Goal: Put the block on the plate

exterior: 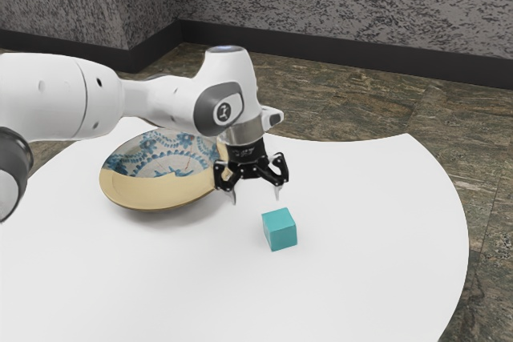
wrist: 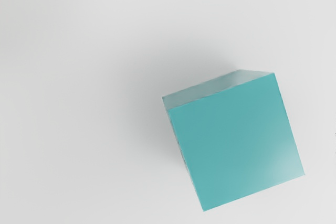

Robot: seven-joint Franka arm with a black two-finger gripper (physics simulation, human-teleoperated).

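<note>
In the exterior view, you have the gripper (exterior: 256, 193) with its fingers apart above the white table (exterior: 369, 238), near the teal block (exterior: 280, 229), which sits on the tabletop; the patterned plate (exterior: 152, 190) lies toward the exterior view's left, apart from the block. In the wrist view, you see the block's flat top and two of its sides against the white surface.

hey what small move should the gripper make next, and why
Probably ease the open gripper down toward the block, aligning on the way: its fingers stand apart above the table, and the block rests lower, not yet between them.
</note>
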